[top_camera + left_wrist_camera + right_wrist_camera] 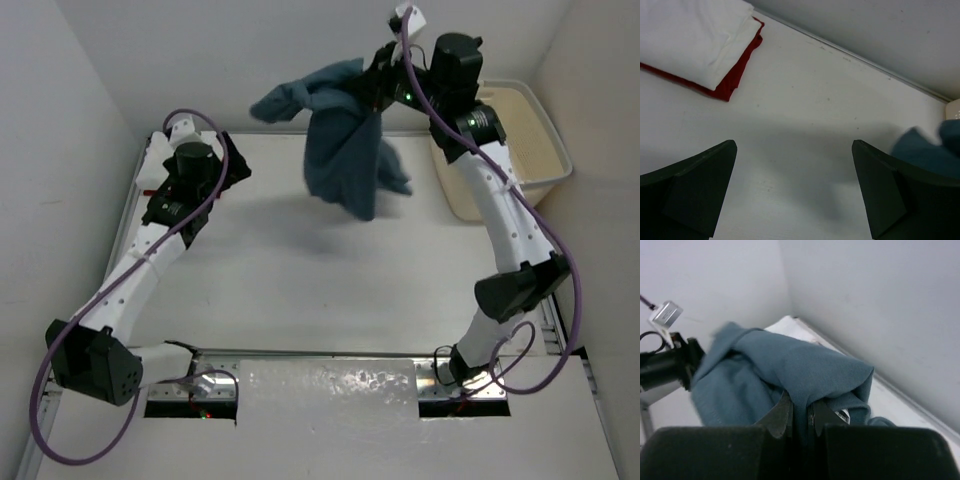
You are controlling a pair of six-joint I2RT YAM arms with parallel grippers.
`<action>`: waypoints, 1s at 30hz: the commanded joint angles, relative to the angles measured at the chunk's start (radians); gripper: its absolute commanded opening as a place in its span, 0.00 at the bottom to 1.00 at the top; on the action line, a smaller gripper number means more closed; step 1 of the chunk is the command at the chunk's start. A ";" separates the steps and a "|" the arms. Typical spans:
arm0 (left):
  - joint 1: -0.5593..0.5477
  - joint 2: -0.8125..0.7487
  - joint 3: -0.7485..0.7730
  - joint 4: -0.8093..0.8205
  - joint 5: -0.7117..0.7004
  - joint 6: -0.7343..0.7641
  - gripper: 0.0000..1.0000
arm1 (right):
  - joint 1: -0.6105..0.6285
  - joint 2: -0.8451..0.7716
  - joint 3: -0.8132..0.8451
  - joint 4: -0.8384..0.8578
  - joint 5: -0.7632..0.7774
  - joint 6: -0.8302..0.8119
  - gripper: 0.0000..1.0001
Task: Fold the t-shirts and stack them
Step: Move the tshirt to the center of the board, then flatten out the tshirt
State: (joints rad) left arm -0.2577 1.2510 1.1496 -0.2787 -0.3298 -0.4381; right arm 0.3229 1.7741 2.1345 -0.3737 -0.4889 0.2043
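Top external view shows the teal-blue shirt point(345, 165) dangling lengthwise from the right gripper point(385, 88), whose fingers pinch a bunched edge above the worktop's far edge, while the left gripper point(236, 168) (fingers spread, empty) hovers to its left, near the far-left corner.

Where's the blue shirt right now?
In the top view the blue shirt hangs in the air over the far edge of the table, pinched in the right hand, just left of the cream basket.

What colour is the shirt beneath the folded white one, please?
Deep red shirt; best seen from left wrist.
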 commanded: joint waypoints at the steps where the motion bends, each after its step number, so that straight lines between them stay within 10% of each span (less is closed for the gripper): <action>1: 0.014 -0.091 -0.042 -0.063 -0.083 -0.091 1.00 | -0.005 -0.099 -0.207 0.051 -0.067 0.041 0.00; 6: 0.015 -0.255 -0.148 -0.194 -0.187 -0.201 1.00 | -0.007 -0.292 -0.721 0.212 0.148 0.046 0.00; 8: 0.017 -0.313 -0.183 -0.241 -0.212 -0.230 1.00 | -0.021 -0.341 -0.916 0.199 0.271 0.058 0.35; 10: 0.017 -0.337 -0.198 -0.267 -0.215 -0.237 1.00 | -0.039 -0.363 -1.045 0.168 0.361 0.060 0.40; 12: 0.017 -0.344 -0.217 -0.293 -0.184 -0.234 1.00 | -0.079 -0.363 -1.079 0.067 0.490 0.066 0.79; 15: 0.017 -0.294 -0.254 -0.361 -0.126 -0.267 1.00 | -0.087 -0.431 -1.132 0.010 0.535 0.032 0.99; 30: 0.046 0.017 -0.430 0.056 0.130 -0.232 1.00 | 0.255 -0.392 -1.277 0.172 0.557 -0.031 0.99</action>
State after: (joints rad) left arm -0.2340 1.2190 0.7300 -0.3916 -0.2691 -0.6838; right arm 0.5316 1.3163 0.8345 -0.3115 -0.0189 0.1764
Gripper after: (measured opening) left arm 0.997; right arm 0.992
